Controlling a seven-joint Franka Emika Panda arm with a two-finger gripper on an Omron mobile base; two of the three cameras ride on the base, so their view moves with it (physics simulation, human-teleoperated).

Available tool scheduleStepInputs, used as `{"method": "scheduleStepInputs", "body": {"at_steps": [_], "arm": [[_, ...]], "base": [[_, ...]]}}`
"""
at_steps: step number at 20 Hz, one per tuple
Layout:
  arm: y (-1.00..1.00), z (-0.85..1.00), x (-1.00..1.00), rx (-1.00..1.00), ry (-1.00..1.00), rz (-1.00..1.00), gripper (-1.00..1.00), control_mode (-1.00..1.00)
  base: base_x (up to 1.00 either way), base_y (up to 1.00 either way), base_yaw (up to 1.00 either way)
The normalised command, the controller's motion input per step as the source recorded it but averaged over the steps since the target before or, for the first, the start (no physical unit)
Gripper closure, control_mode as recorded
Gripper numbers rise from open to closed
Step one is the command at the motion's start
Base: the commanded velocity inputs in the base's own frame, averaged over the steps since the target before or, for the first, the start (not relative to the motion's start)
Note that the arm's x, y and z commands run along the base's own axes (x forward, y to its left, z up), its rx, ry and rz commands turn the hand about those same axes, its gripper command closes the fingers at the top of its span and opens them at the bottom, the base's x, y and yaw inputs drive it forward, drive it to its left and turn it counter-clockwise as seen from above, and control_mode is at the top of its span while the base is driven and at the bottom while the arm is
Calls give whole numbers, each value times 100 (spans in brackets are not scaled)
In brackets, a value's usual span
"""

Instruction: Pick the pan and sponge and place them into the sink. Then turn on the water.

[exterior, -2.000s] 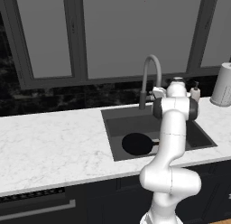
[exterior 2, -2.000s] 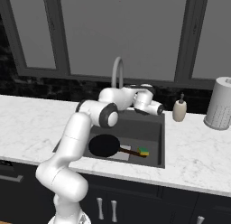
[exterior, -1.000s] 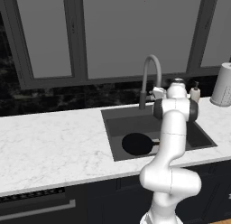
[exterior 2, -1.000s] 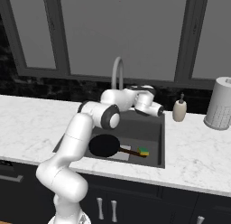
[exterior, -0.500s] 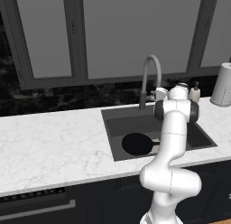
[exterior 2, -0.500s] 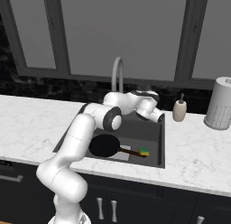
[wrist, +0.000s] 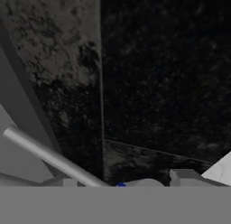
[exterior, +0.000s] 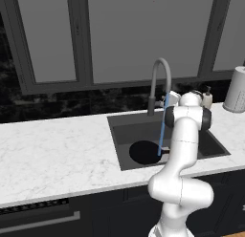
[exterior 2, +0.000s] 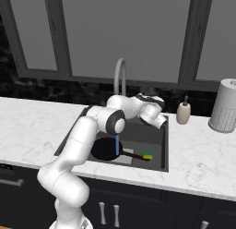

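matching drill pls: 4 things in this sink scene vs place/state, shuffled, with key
Things:
1. pan
2. sponge
3. water
4. soap dispenser

Places/states:
A. on the counter right of the sink
B. light-blue stream falling from the faucet
C. on the basin floor, at the end of the pan's handle
D. round and black, at the left of the basin floor

Pairs: 1-D, 2-C, 3-B, 4-A
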Motion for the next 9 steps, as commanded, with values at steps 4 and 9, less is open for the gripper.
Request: {"method": "scheduleStepInputs", "body": {"at_steps": [4, 9], "arm": [[-2, -17, 0, 4, 1, 0, 100, -100], [0, -5, 0, 0, 0, 0, 100, -100]], "base": [[0, 0, 0], [0, 0, 0]]}}
